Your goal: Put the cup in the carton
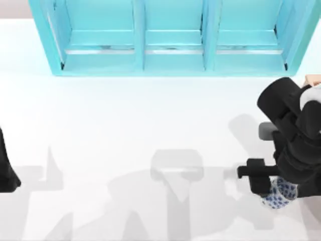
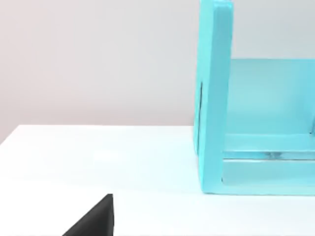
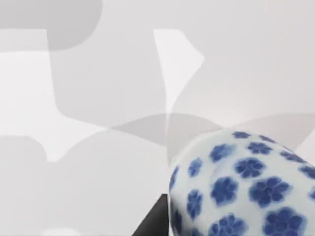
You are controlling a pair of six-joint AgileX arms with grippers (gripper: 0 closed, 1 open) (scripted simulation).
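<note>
Carrying the cup (image 1: 279, 195) looks like the step in hand: the right gripper (image 1: 273, 193) hangs over the table's (image 1: 125, 130) right side, toward its near edge, and the cup sits at its tip, right under the dark arm. In the right wrist view the cup (image 3: 246, 187) fills the near corner, white with blue flowers, tilted on its side rather than upright, with a dark finger (image 3: 152, 221) just beside it. I judge the gripper closed on the cup, since the cup lies tilted against the finger with the table's shadows well behind it, though the fingers' contact is mostly hidden.

A sliver of tan at the top view's right edge, just behind the arm and near the shelf's (image 1: 170, 60) right end, is likely the carton (image 1: 313, 79). It is well apart from the cup, so the transfer is not yet done.

Next, I think, the arm needs to swing the cup back toward that corner, clear the carton's wall from above, and only then let go. The tilt may matter when it drops.

My left arm (image 1: 6, 168) is parked at the table's left edge; whether its gripper is open I cannot tell.
</note>
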